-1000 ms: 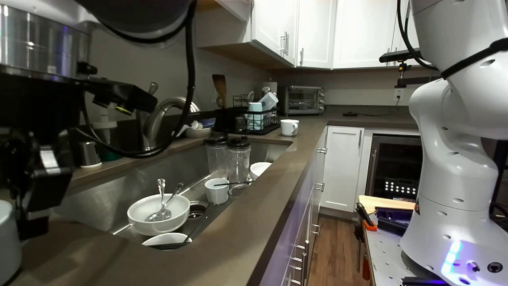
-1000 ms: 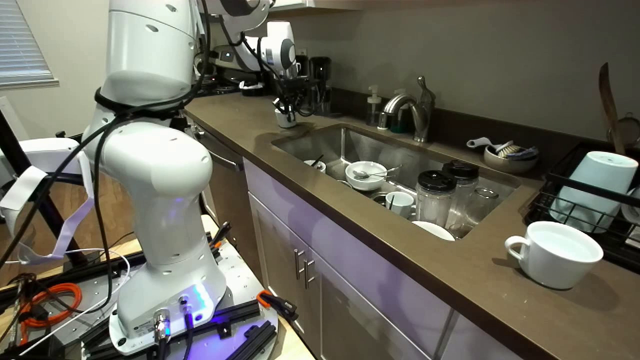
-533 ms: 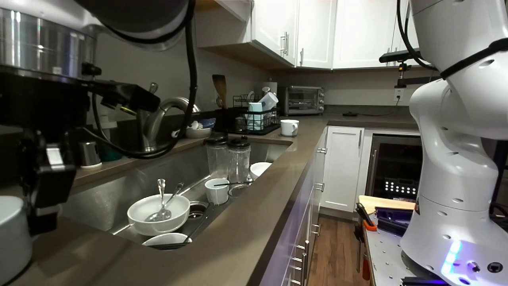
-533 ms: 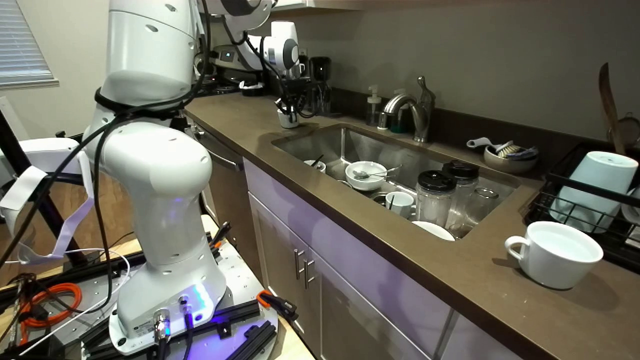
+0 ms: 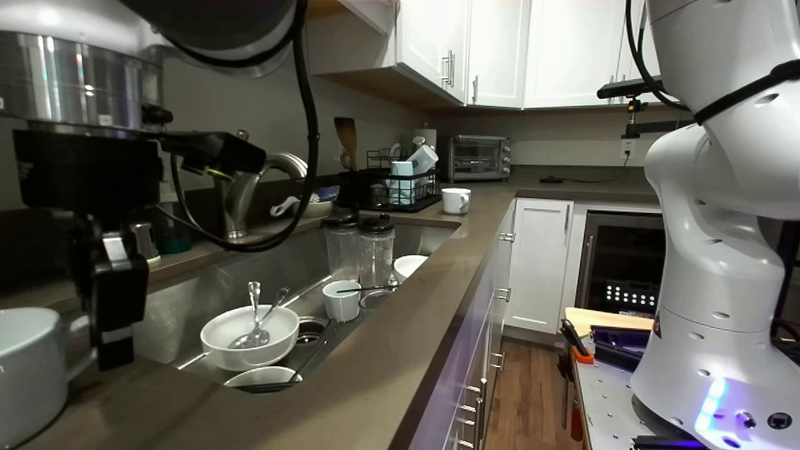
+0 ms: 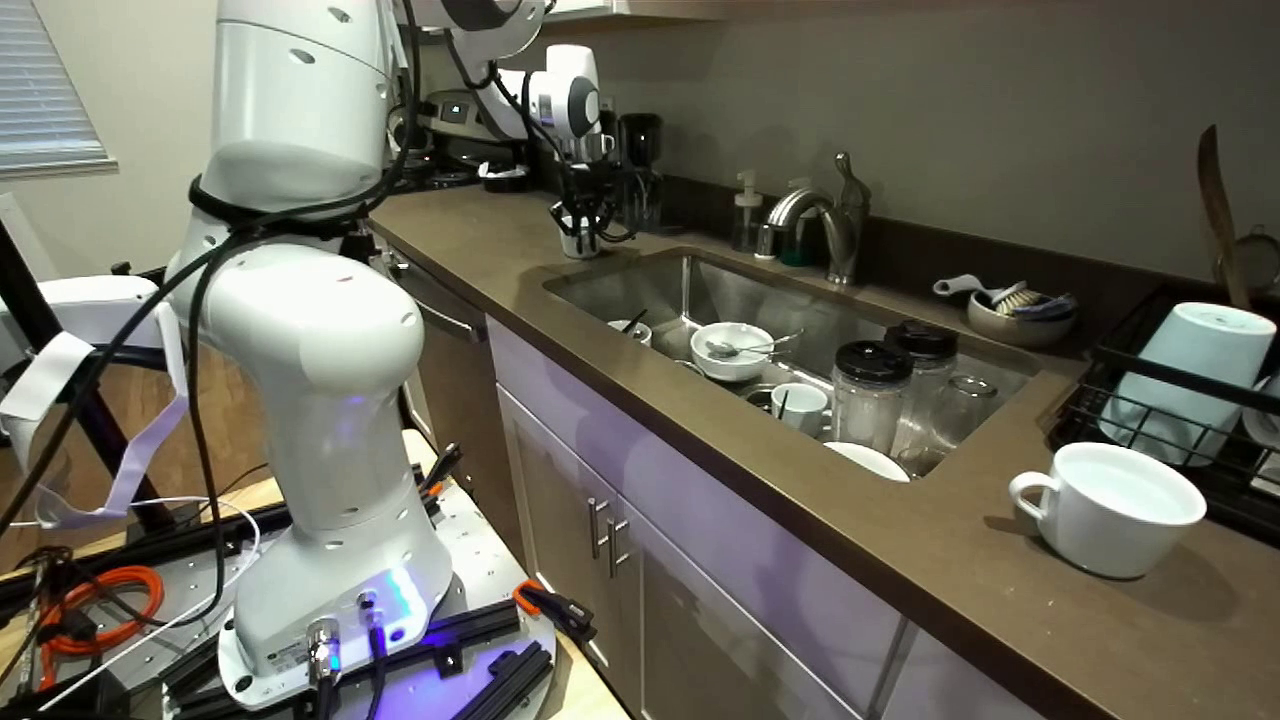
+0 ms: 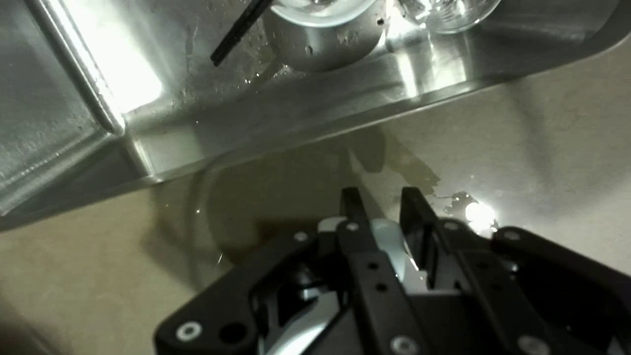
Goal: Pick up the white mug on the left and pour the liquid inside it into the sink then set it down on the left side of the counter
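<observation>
The white mug (image 5: 30, 375) stands upright on the counter left of the sink (image 6: 600, 285), partly cut off by the frame edge. It also shows in an exterior view (image 6: 580, 242), partly hidden by the fingers. Its handle (image 7: 390, 241) points toward my gripper (image 7: 382, 193). The fingers are apart. One lies against the handle; a gap of bare counter shows between the handle and the other finger. My gripper shows in both exterior views (image 5: 117, 350) (image 6: 580, 220). The mug's inside shows only near the rim, so any liquid cannot be seen.
The sink holds a bowl with spoons (image 5: 250, 337), a cup (image 5: 341, 301) and lidded jars (image 6: 870, 395). The faucet (image 6: 820, 215) rises behind it. Another white mug (image 6: 1110, 510) stands by the dish rack (image 6: 1085, 400). A dark, wet-looking patch (image 7: 414, 170) lies beside the sink rim.
The mug and gripper have shifted right toward the sink in both exterior views. In the last half second the visible finger has swung away from the mug body, and the handle now shows.
</observation>
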Controlling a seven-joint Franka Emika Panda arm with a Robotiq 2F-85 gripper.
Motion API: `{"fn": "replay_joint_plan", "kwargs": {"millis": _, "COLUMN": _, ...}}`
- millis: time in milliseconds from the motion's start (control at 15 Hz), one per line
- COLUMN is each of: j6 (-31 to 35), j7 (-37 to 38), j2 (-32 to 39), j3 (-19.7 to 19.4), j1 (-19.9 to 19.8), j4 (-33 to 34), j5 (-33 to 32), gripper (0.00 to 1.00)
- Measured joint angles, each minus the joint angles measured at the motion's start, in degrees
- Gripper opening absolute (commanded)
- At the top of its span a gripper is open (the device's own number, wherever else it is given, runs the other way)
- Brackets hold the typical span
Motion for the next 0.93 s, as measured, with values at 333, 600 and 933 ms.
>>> {"fn": "replay_joint_plan", "kwargs": {"millis": 333, "j6": -1.55, "j7": 2.61, "j2": -0.65, "j3": -0.09, "j1": 0.16, "j4": -0.06, "j5": -0.13, "gripper": 0.90}}
{"fn": "replay_joint_plan", "kwargs": {"millis": 600, "j6": -1.58, "j7": 5.17, "j2": -2.80, "j3": -0.51, "j1": 0.15, "j4": -1.24, "j5": -0.17, "gripper": 1.00}}
{"fn": "replay_joint_plan", "kwargs": {"millis": 933, "j6": -1.49, "j7": 8.94, "j2": -8.05, "j3": -1.61, "j1": 0.11, "j4": -5.84, "j5": -0.17, "gripper": 1.00}}
